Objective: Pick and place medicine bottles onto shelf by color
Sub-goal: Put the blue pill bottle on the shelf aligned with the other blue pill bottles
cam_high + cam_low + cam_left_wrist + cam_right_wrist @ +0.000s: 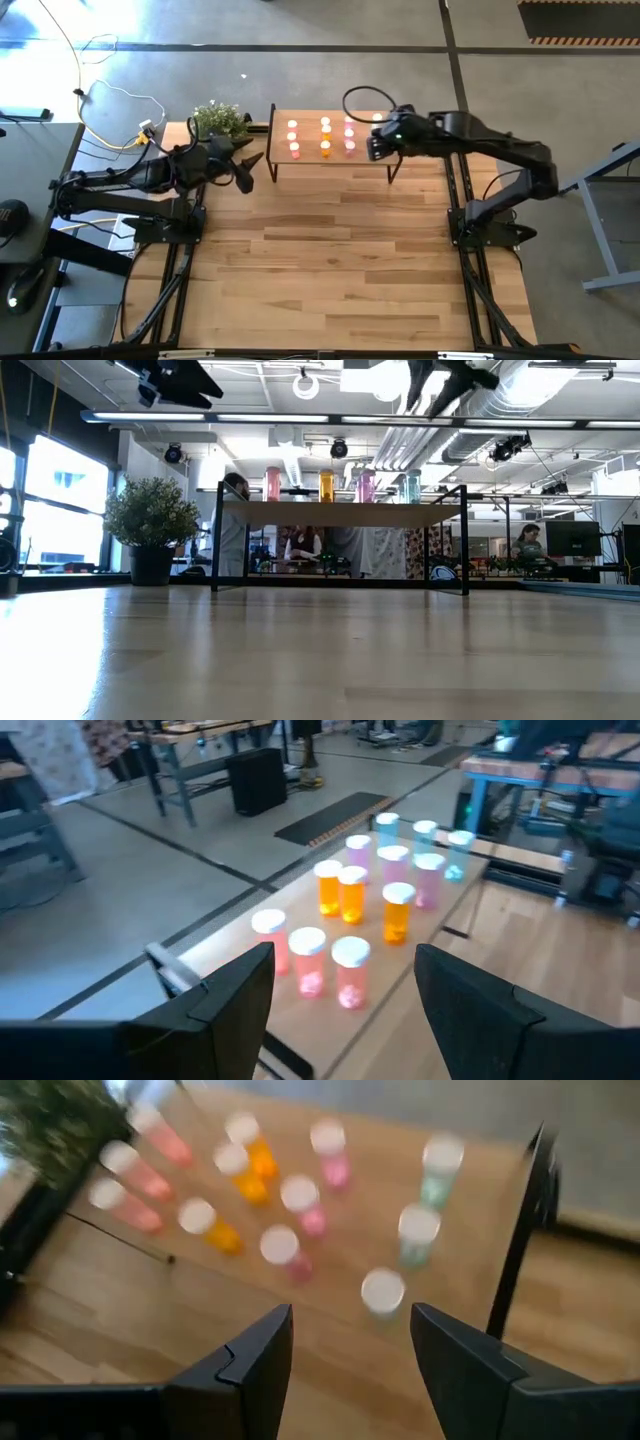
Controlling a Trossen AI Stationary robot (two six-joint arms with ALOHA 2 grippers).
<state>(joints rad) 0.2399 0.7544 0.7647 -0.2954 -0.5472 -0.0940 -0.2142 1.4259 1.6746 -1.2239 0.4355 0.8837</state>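
The shelf point(310, 158), a light-wood board on thin black legs, stands at the table's far edge. Several medicine bottles stand upright on it in rows by colour: pale red point(308, 960), orange point(352, 893), pink point(428, 878) and green point(458, 853). My left gripper point(345, 965) is open and empty, raised off the shelf's left end point(250, 165). My right gripper point(350, 1320) is open and empty, raised over the shelf's right end point(374, 146), near the green bottles point(382, 1292). In the low view both grippers show high above the shelf, the left one point(175, 382) and the right one point(440, 375).
A small potted plant point(218, 118) stands at the far edge just left of the shelf; it also shows in the low view point(152, 525). Bare tabletop point(330, 260) lies in front of the shelf. Cables point(110, 100) lie on the floor at the left. People point(527, 545) show beyond the table.
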